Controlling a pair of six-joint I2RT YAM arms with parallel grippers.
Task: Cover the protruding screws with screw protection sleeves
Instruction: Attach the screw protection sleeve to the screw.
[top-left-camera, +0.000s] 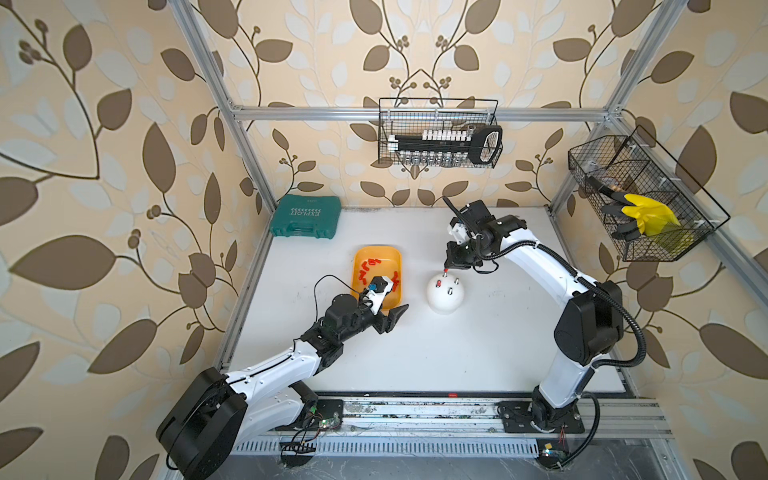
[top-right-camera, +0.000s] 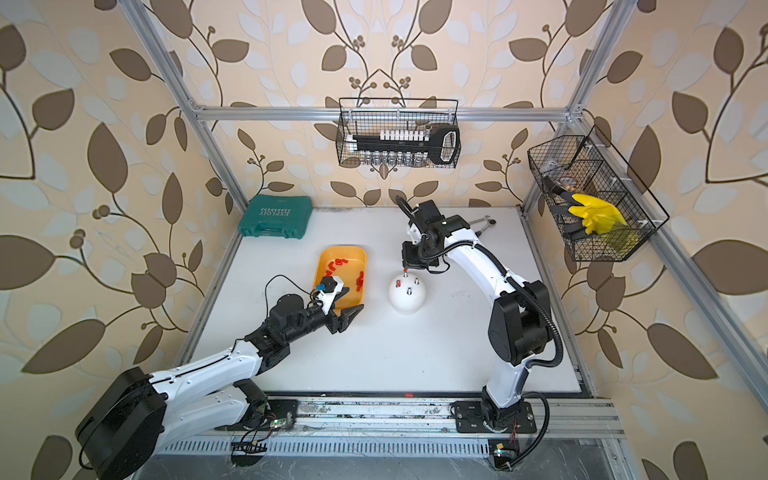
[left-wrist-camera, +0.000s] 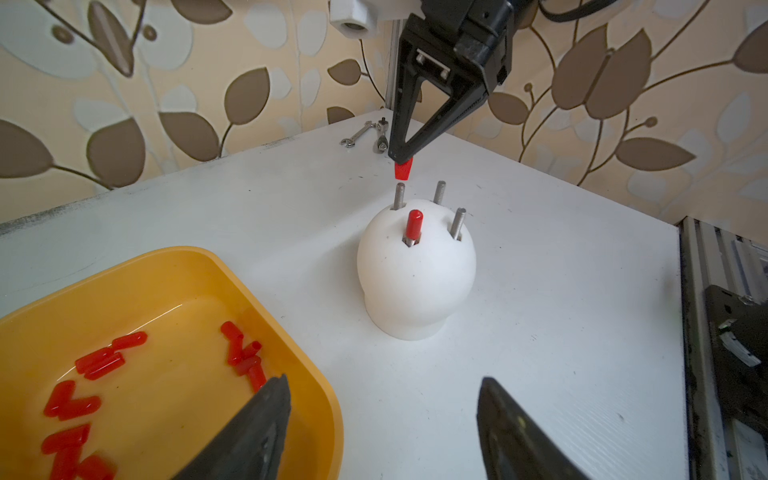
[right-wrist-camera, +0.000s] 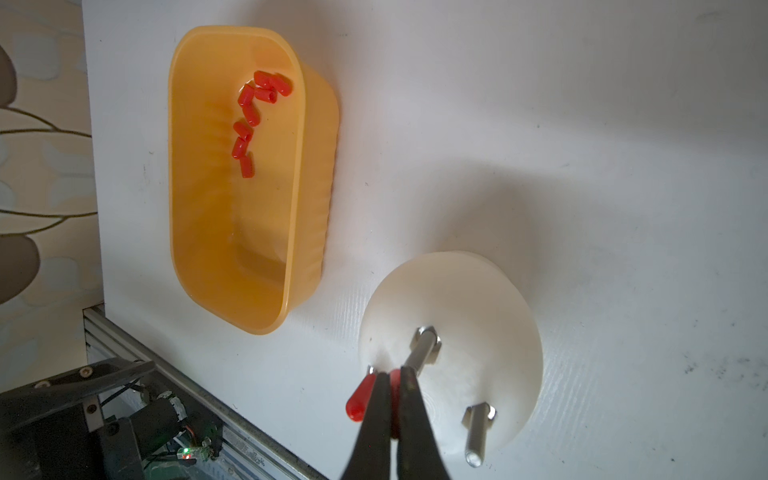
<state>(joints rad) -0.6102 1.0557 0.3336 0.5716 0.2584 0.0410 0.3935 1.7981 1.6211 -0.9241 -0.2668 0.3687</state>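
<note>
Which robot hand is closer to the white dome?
Right. The right gripper hangs just above the dome, pinching a red sleeve over a screw. The left gripper is open, off to the side by the tray.

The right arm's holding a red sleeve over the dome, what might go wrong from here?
The held sleeve is squeezed at its top by the right arm's jaws; its mouth may snag the bare screw below and pop loose.
A sideways push might shift the white dome; nothing visibly anchors it.
The jaws may knock the fitted sleeve nearby.
</note>
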